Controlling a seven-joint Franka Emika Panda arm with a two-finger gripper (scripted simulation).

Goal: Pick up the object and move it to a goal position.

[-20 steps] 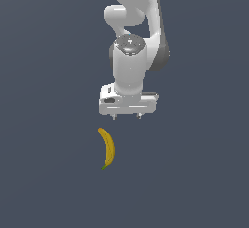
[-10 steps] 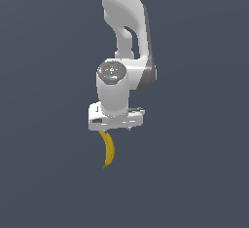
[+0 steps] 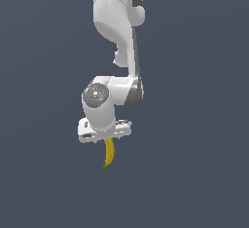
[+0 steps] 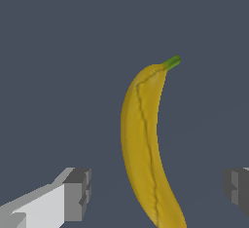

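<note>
**Mia:** What is closest to us?

**Ben:** The gripper. Its two grey fingers are spread wide, one on each side of the banana. They touch nothing yet and hold nothing.

**Mia:** Why so wide?

**Ben:** I think so the banana can fit in the gap. It is thinner than the gap, so there is room.

**Mia:** Where is the banana?

**Ben:** It lies flat on the dark floor, between the fingers. In the exterior view it pokes out at 6 o'clock from under the gripper. Its green stem is the far end, pointing to about 1 o'clock in the wrist view.

**Mia:** And farther off?

**Ben:** Only the white arm going up to 12 o'clock.
</note>
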